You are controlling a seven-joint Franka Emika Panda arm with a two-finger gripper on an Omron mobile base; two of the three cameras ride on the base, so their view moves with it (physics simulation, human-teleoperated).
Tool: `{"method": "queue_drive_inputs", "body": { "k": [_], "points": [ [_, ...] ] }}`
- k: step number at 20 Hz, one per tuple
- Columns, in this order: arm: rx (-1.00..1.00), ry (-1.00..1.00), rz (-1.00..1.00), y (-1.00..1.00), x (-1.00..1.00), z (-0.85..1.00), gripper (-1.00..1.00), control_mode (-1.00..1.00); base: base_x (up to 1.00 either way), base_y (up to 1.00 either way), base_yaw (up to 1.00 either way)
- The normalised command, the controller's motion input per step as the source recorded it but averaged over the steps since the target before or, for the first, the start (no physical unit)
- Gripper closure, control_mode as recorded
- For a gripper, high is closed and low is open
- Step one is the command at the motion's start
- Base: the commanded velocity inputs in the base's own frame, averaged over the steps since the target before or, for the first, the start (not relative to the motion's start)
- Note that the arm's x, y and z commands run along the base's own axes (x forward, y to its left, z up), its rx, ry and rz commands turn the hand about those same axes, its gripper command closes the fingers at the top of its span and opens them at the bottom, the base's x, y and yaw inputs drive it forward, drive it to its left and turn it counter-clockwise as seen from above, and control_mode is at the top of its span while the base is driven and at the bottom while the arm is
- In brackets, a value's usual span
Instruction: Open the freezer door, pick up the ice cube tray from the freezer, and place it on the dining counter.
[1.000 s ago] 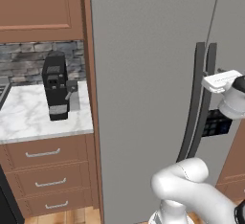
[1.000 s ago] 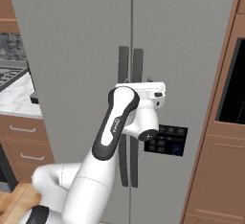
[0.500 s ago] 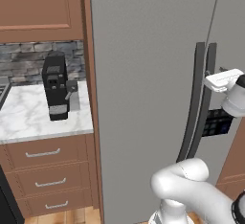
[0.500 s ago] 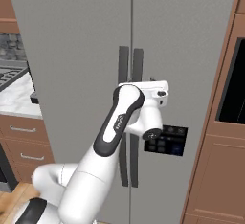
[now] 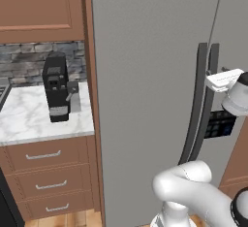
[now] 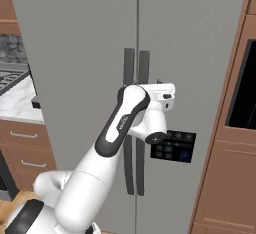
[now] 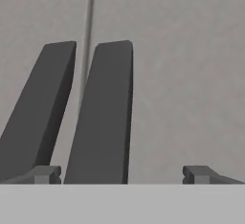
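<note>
Coffee machine (image 5: 57, 88) is sitting in the middle of the small counter (image 5: 29, 119). Freezer door (image 5: 145, 75) is standing closed, its handle (image 7: 103, 113) sitting between the wide-open fingers of the gripper (image 7: 122, 174), nothing gripped.

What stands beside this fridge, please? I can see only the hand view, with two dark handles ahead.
Observer: A black coffee machine stands on a small marble counter to the left of the fridge.
Operator: Thank you. Where along the handles is the gripper?
Observer: The gripper is level with their upper part, at the right-hand handle.
Operator: Is anything else on that door?
Observer: A dark control panel sits on the right-hand door, lower than the hand.
</note>
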Motion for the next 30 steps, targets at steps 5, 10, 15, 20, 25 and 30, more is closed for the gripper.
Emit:
{"method": "queue_drive_inputs", "body": {
  "k": [5, 10, 15, 20, 25, 30],
  "points": [
    [0.0, 0.0, 0.0, 0.0, 0.47, 0.0, -1.0, -1.0, 0.0, 0.0, 0.0],
    [0.0, 0.0, 0.0, 0.0, 0.29, 0.0, -1.0, -1.0, 0.0, 0.0, 0.0],
    [0.0, 0.0, 0.0, 0.0, 0.0, 0.0, -1.0, -1.0, 0.0, 0.0, 0.0],
    [0.0, 0.0, 0.0, 0.0, 0.0, 0.0, -1.0, -1.0, 0.0, 0.0, 0.0],
    [0.0, 0.0, 0.0, 0.0, 0.0, 0.0, -1.0, -1.0, 0.0, 0.0, 0.0],
    [0.0, 0.0, 0.0, 0.0, 0.0, 0.0, 1.0, -1.0, 0.0, 0.0, 0.0]
  ]
}}
